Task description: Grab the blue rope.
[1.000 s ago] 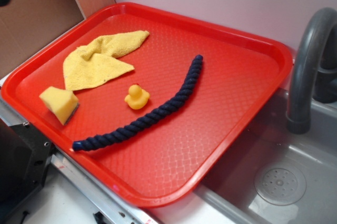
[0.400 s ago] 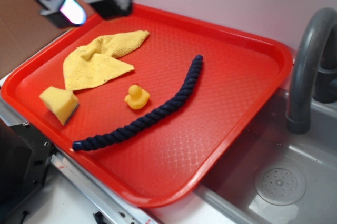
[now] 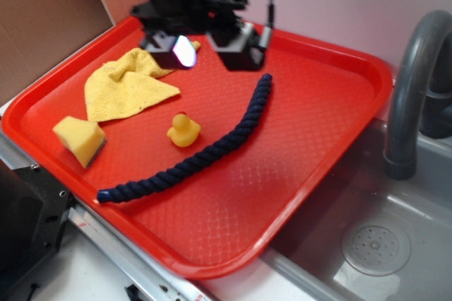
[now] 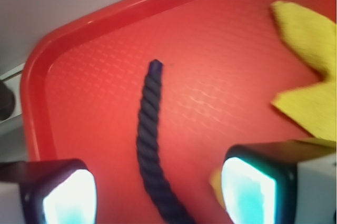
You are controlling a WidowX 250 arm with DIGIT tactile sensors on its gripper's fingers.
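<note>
One red tray carries everything, its right edge beside the sink. Above its far side hangs the gripper, fingers spread wide and empty. Blue rope curves diagonally across the tray's middle (untouched), yellow cloth at left, sponge, duck just beside the rope.

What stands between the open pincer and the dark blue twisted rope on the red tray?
Nothing visible. The pincer hovers open above the dark blue twisted rope; the yellow cloth lies off to one side.
</note>
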